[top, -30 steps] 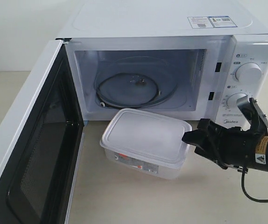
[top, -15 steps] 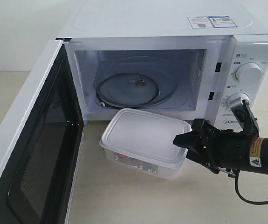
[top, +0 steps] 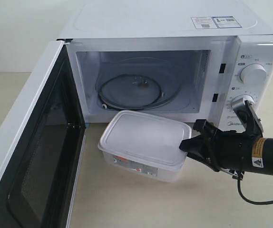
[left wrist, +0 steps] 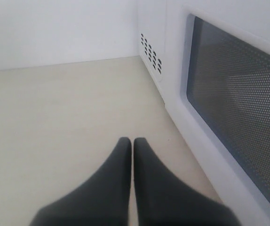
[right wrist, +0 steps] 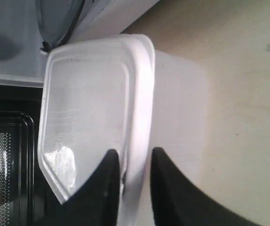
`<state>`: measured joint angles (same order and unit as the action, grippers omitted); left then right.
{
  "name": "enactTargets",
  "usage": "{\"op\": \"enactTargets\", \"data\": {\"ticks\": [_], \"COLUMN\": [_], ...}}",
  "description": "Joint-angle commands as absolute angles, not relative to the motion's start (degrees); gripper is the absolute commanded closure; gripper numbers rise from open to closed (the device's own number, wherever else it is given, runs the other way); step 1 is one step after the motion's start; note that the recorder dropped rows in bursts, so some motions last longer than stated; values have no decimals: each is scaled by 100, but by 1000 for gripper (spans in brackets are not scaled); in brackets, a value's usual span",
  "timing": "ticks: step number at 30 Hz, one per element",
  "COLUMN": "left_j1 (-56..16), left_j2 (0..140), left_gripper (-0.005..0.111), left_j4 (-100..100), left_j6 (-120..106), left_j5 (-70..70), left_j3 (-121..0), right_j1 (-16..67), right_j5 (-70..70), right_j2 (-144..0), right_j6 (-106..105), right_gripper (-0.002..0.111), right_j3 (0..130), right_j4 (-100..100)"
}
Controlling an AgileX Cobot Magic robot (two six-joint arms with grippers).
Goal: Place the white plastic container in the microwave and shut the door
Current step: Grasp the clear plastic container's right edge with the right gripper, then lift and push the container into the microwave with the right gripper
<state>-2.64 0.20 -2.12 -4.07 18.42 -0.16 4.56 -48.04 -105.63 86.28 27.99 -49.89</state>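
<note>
The white plastic container (top: 143, 145) sits on the table just in front of the microwave (top: 174, 57). Its red-and-white label faces the front. The door (top: 29, 156) hangs wide open at the left, so the glass turntable (top: 136, 90) shows inside. My right gripper (top: 184, 148) comes in from the right. It is shut on the container's right rim (right wrist: 142, 117), with one finger on the lid and the other against the side wall. My left gripper (left wrist: 132, 141) is shut and empty over bare table, beside the door's outer window (left wrist: 241, 103).
The microwave's lower dial is directly behind my right arm. The open door blocks the left side of the table. Beige tabletop (top: 174, 204) lies in front of the container.
My right gripper moved left onto the container's right edge and closed round its rim. The container slid slightly to the left with it. The left arm stayed still.
</note>
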Motion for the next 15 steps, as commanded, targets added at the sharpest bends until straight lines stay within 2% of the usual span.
{"op": "enactTargets", "data": {"ticks": [1,15], "left_j1": [-245,-245], "left_j2": [0,0], "left_gripper": [103,103], "left_j4": [-231,-231], "left_j6": [-436,-436], "left_j5": [1760,1760], "left_j3": [0,0], "right_j1": [458,458], "right_j5": [-4696,-5256], "right_j2": [-10579,-10579], "right_j6": [8450,8318], "right_gripper": [108,108], "right_j3": [2811,2811], "right_j4": [-5020,-5163]}}
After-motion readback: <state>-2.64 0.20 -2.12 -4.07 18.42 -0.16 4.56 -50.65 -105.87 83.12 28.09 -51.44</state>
